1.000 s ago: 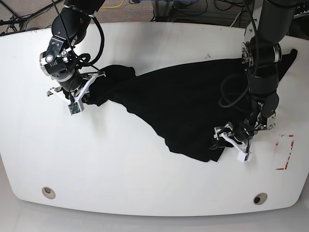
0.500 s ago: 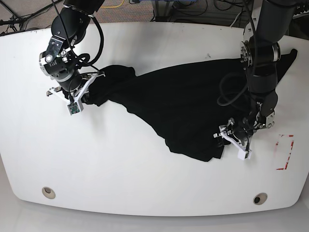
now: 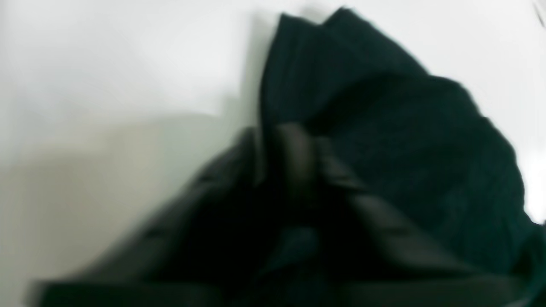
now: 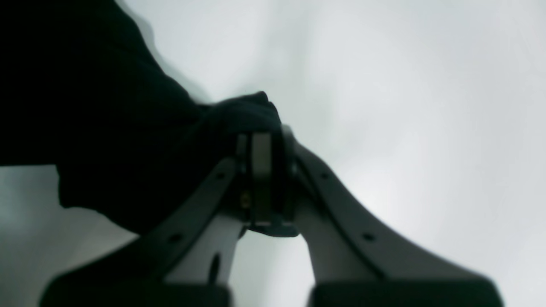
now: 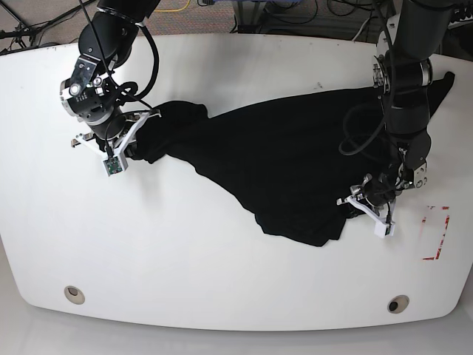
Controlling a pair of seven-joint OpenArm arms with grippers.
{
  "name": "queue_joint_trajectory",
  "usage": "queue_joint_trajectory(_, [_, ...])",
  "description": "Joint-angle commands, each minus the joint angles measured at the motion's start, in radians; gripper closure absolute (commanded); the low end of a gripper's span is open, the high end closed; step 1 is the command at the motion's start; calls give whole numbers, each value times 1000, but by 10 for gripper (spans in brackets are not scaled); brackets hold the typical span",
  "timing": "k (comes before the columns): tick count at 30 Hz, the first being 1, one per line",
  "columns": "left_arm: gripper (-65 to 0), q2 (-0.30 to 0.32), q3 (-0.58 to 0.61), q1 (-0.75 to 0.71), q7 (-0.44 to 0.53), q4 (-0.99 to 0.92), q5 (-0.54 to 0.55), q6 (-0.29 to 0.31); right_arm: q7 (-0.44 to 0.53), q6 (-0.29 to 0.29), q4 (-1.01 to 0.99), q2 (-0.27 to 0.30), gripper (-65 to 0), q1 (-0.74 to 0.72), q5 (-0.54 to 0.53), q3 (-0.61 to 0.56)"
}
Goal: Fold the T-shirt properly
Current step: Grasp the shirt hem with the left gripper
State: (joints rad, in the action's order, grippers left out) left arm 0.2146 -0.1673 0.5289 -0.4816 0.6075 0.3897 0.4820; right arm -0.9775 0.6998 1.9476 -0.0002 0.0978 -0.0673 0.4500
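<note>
Presently: plain black soft cloth T-shirt point(image 5: 295, 163), crumpled on white surface point(image 5: 185, 244); left tool point(image 5: 369, 209) and right tool point(image 5: 118, 144) each pinching an edge; spreading stage; next, pull flat.

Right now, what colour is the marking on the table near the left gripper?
Red: a broken rectangular outline on the white table, beside the left gripper. Base view shows it best.

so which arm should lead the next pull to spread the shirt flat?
Probably left. The left gripper has pinched the bunched lower edge of the T-shirt, with bare table beyond. The right gripper just anchors the far end.
</note>
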Motion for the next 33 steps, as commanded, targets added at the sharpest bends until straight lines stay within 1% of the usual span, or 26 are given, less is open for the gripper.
queue_joint_trajectory(1, [0, 7, 4, 10, -45, 13, -31, -22, 21, -2, 17, 7, -21, -14, -13, -1])
queue_joint_trajectory(10, [0, 7, 7, 12, -50, 10, -31, -22, 21, -2, 17, 7, -21, -14, -13, -1])
queue_joint_trajectory(16, [0, 7, 5, 17, -99, 19, -25, 7, 21, -2, 17, 7, -21, -14, -13, -1])
queue_joint_trajectory(20, [0, 7, 2, 13, -128, 99, -24, 17, 21, -2, 17, 7, -21, -14, -13, -1])
queue_joint_trajectory(25, [0, 7, -5, -22, -203, 239, -24, 17, 21, -2, 17, 7, -21, -14, -13, -1])
queue_joint_trajectory(33, [0, 6, -90, -102, -352, 486, -25, 14, 21, -2, 11, 7, -21, -42, -13, -3])
